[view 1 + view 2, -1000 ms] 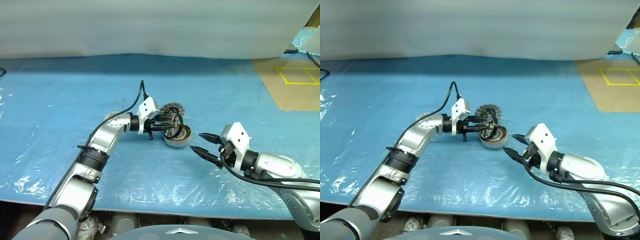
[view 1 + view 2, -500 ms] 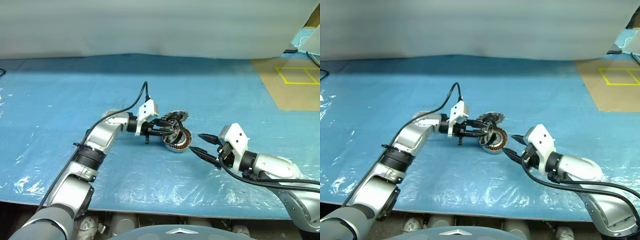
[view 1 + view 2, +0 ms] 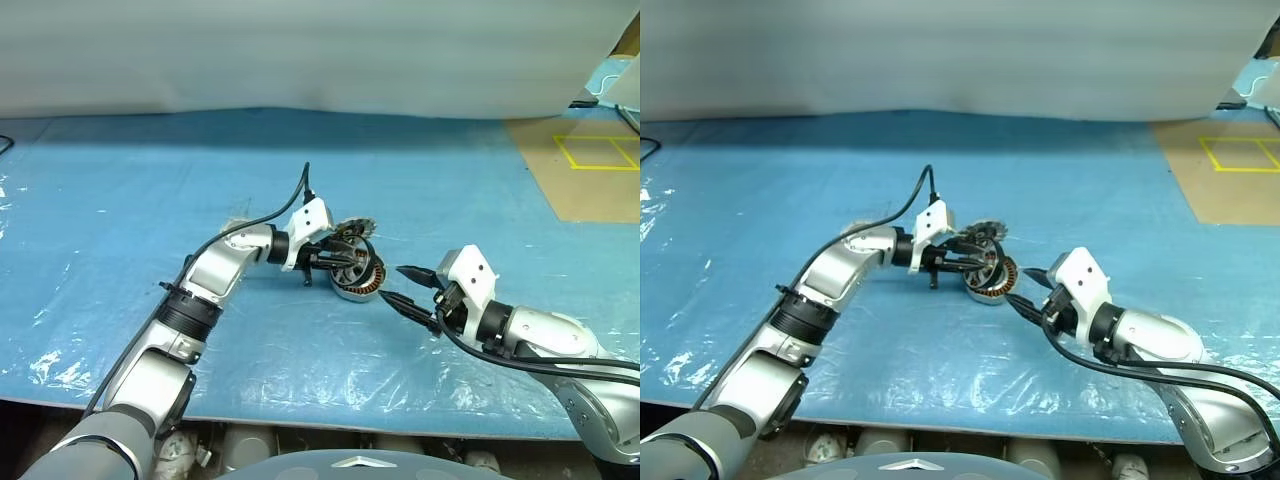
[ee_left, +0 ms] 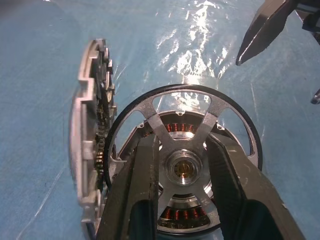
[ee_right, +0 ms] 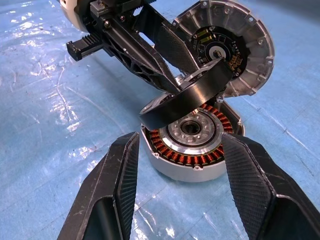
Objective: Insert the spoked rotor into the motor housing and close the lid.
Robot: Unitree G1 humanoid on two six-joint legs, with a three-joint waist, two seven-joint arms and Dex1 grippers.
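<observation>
From the head camera, three motor parts are sitting together on the blue plastic sheet (image 3: 120, 200): one motor housing (image 3: 360, 283), one spoked rotor (image 3: 349, 266) and one lid (image 3: 352, 230). The left gripper (image 3: 340, 262) is clenching the spoked rotor, holding it tilted over the housing's open mouth rather than seated in it. The lid is leaning on edge just behind them. The right gripper (image 3: 402, 285) is hanging released just beside the housing, holding nothing.

In the left wrist view, the two fingers (image 4: 135, 195) are pinching through the rotor's (image 4: 182, 165) spokes on either side of its hub. Copper windings are showing through the spokes, and the lid (image 4: 90, 145) is standing upright beside it.

In the right wrist view, the open fingers (image 5: 120, 175) are framing the housing (image 5: 192, 145). It is showing one ring of copper windings around a central bearing. The rotor's (image 5: 195, 92) dark rim is resting slantwise above its edge. The lid (image 5: 235, 42) is leaning behind, its inner face showing.
</observation>
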